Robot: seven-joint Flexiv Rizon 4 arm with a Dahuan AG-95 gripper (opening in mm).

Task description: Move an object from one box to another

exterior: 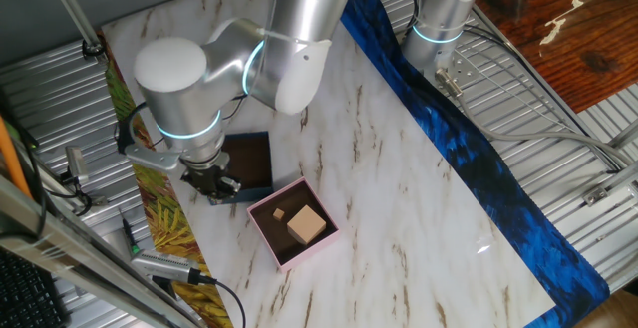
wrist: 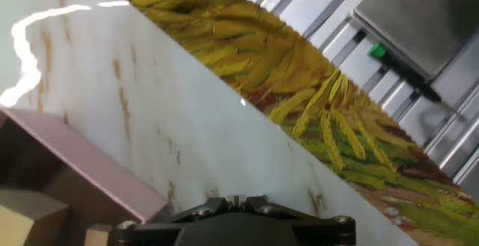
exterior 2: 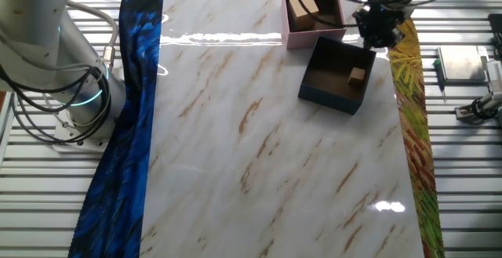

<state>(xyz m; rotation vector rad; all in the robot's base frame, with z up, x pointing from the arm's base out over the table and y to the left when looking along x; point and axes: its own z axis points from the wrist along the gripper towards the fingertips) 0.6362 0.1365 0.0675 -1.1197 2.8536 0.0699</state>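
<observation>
The dark navy box (exterior 2: 315,90) stands on the marble table with one small wooden block (exterior 2: 357,75) on its brown floor. In one fixed view the arm hides part of the navy box (exterior: 255,159). Touching its corner is the pale pink box (exterior: 319,242), which holds a larger wooden block (exterior: 307,224) and a small one (exterior: 280,212). My gripper (exterior 2: 376,29) hangs beside both boxes, over the table's edge by the yellow cloth. In the hand view its fingertips (wrist: 236,199) meet, shut with nothing between them, and the pink box's corner (wrist: 112,179) lies at lower left.
A yellow-green leaf-patterned cloth (exterior 2: 412,125) runs along the table edge under my gripper. A blue cloth (exterior 2: 129,132) covers the opposite edge, with a second arm's base (exterior 2: 74,93) beyond it. A grey flat device (wrist: 423,18) and hand tools (exterior: 164,265) lie off the table.
</observation>
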